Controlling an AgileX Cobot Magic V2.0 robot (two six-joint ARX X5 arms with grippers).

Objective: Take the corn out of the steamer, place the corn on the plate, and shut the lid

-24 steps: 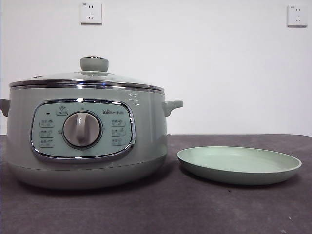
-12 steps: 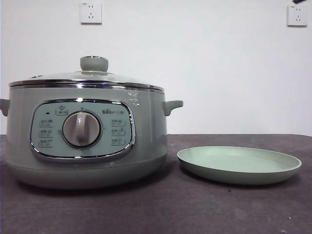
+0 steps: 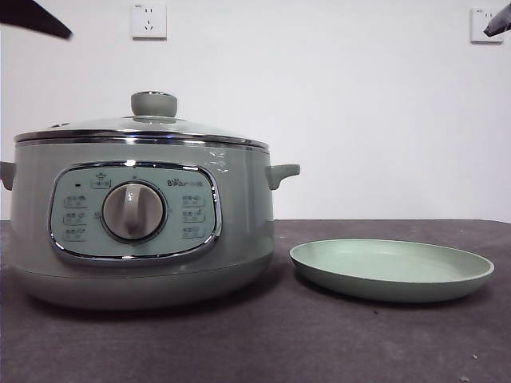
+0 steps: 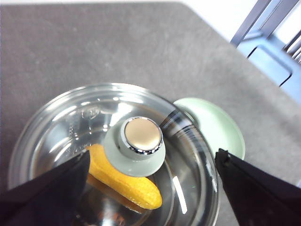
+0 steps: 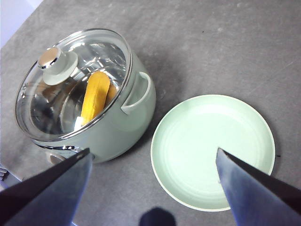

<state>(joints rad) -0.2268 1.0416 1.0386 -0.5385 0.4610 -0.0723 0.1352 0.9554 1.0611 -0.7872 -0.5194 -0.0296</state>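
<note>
Nothing done yet, all three steps still open.

Lid (image 3: 144, 128) sits on the steamer (image 3: 136, 231), seated flat on the rim, knob (image 4: 139, 141) up. Corn (image 4: 123, 179) lies inside the steamer under the glass, visible through the lid in both wrist views, lying flat on the pot floor. Plate (image 3: 391, 271) is bare, on the bench (image 3: 319, 343) just beside the steamer on its handle side, not touching it as far as I can tell.

Left pincer (image 4: 150, 188) hangs above the lid, jaws spread wide with the knob roughly between them in the wrist view, well clear of it, grasping nothing. In the front view it is probably the dark tip at the top corner over the steamer side.

Right pincer (image 5: 153, 183) hangs high, looking down on steamer and plate, jaws spread wide as well, nothing held. Likely the small dark tip at the other top corner in the front view.

Left to do, as I judge it:
- lift the lid by the knob; left pincer is best placed for that
- pick the corn out; it looks glossy and tapered, so a grip across the middle seems safest
- set it on the plate
- put the lid back on the steamer

Progress: zero of the task steps complete, arms only at approach height.
</note>
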